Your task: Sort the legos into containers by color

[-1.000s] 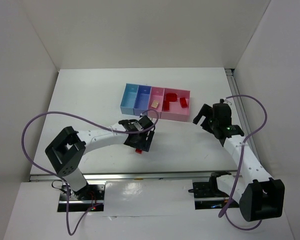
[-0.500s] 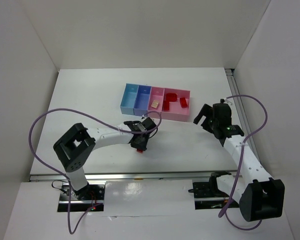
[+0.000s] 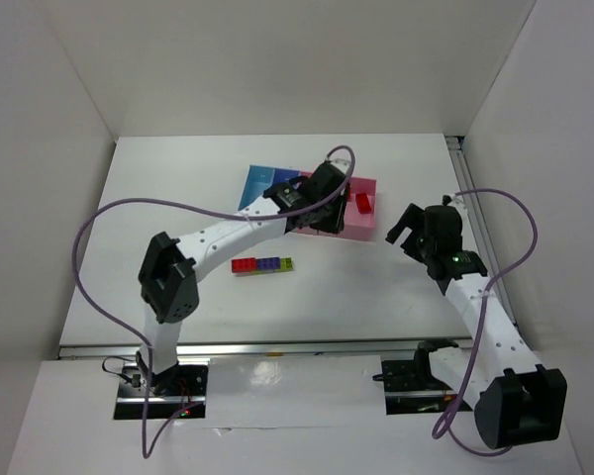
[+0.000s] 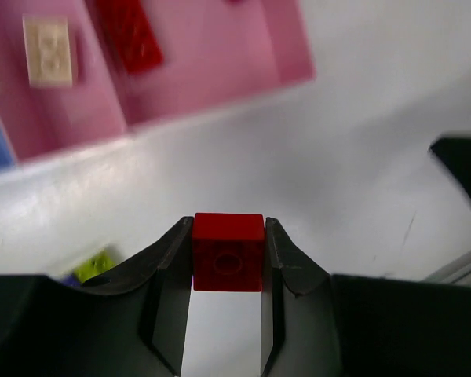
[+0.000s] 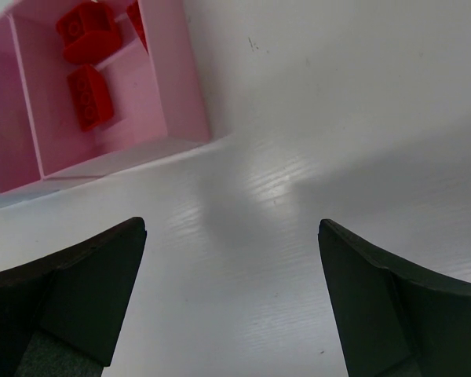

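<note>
Top external view: your left gripper (image 3: 320,208) reaches over the pink end of the bins (image 3: 254,203), a joined row of four. Left wrist view: its jaws are closed snugly on a small red brick (image 4: 228,261), one finger pressed to each side. The brick hangs in the air close beside the wide pink bin (image 4: 220,71), not yet inside it.

Your right gripper (image 5: 231,228) hovers over the table (image 5: 298,118) just beside that same end of the bins. Its jaws are spread wide and hold nothing.

Done so far, as far as you can see: the wide pink bin already holds several reds (image 5: 92,106). The narrow pink bin (image 4: 63,110) next to it holds one whitish brick (image 4: 47,51). The two blue bins are partly hidden by the left arm, so what they hold cannot be told.

Left to do, by my judgement: the held brick belongs with the other reds. A stack of three bricks also lies on the table on the arms' side of the bins, a red one (image 3: 244,265) and a purple one (image 3: 268,264) side by side on top of a long yellow-green one (image 3: 287,263). No other loose bricks show. The task looks about halfway, with about four bricks to place.
</note>
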Robot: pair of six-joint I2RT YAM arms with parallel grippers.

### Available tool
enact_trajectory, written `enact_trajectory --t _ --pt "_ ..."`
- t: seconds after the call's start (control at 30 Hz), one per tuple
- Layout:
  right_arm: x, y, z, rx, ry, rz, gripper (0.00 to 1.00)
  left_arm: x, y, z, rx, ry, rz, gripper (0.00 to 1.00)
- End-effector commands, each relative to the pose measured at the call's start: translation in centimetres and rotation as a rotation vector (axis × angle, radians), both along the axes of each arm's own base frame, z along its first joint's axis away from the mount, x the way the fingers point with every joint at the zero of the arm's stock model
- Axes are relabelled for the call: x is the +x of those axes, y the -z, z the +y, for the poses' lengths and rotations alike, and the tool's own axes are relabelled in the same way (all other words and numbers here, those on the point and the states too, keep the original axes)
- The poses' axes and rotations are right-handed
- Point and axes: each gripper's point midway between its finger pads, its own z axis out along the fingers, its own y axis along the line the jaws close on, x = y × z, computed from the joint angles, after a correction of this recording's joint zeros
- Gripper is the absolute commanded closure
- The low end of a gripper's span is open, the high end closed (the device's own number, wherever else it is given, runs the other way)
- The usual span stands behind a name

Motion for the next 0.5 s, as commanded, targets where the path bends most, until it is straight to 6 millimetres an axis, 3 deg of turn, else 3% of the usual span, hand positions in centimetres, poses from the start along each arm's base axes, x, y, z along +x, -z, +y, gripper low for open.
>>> enact_trajectory --t 0.0,0.03,0.07,0.1,0.2,0.23,0.3,0.33,0.37,0.43,0.47 --pt "0.4 -2.6 -0.6 0.001 0.053 -0.102 0.02 3.4 -0.9 -2.1 0.009 0.038 -0.051 1.00" --pt "0.3 -3.2 -0.6 0.012 0.059 -0.120 0.02 4.5 0.8 -2.6 0.019 0.035 -0.030 1.00" --pt "0.1 -3.3 -0.8 0.006 0.068 -0.122 0.02 5.2 1.0 -3.3 0.019 0.043 -0.041 1.00" --pt "-0.1 -3.1 -1.0 -0.003 0.077 -0.114 0.02 6.7 -0.7 -3.8 -0.004 0.029 -0.086 1.00" --pt "-0.4 -4.6 -1.2 -0.001 0.085 -0.160 0.02 9.7 0.6 -4.6 -0.007 0.002 -0.110 1.00" --pt "-0.5 -4.4 -1.4 -0.009 0.094 -0.150 0.02 10.1 0.9 -5.0 -0.013 0.002 -0.116 0.87" --pt "-0.8 -4.4 -1.5 -0.009 0.094 -0.149 0.02 12.0 1.4 -4.5 -0.017 -0.020 -0.131 0.47" --pt "-1.0 -4.2 -1.5 -0.011 0.094 -0.138 0.02 12.0 1.4 -4.5 -0.017 -0.020 -0.131 0.26" --pt "-1.0 -4.2 -1.5 -0.011 0.094 -0.138 0.02 12.8 0.7 -4.2 -0.032 -0.032 -0.147 0.16" --pt "-1.0 -4.4 -1.5 -0.010 0.094 -0.147 0.02 12.9 0.3 -3.8 -0.037 -0.024 -0.151 0.13" --pt "-1.2 -3.9 -1.3 -0.004 0.084 -0.134 0.02 12.7 -1.3 -3.7 -0.059 -0.025 -0.174 0.13"
